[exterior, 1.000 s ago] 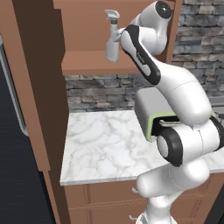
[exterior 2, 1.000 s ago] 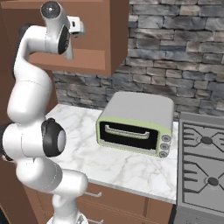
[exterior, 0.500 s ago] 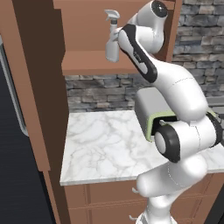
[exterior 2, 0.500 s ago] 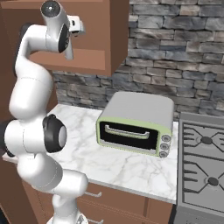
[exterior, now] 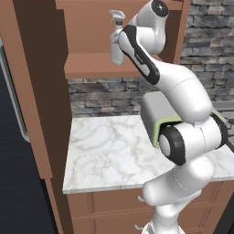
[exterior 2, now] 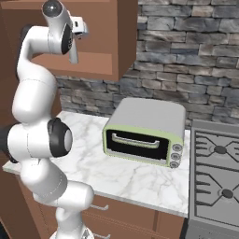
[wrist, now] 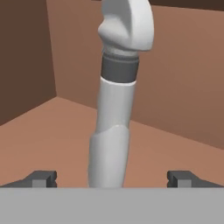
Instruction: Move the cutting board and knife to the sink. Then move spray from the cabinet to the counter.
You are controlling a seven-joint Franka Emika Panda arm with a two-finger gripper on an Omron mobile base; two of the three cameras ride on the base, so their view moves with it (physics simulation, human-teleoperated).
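The spray bottle (wrist: 114, 100) stands upright on the shelf of the open wooden cabinet (exterior: 91, 68), near the shelf's front edge, and in the hand view it rises exactly between my two finger tips. The gripper (wrist: 112, 178) is spread wide, one tip on each side of the bottle's lower body, and I see a clear gap on both sides, so nothing is pinched yet. I judge the step in hand is the grasp of the spray. To do it well I would push the hand a little deeper, so that the pads meet the straight body below the dark collar and not the narrow neck, then close slowly and evenly. The bottle looks tall and light; a push from one side only may tip it toward the back wall. After lifting, the marble counter (exterior: 109, 151) below has free space left of the toaster oven (exterior 2: 144, 130).
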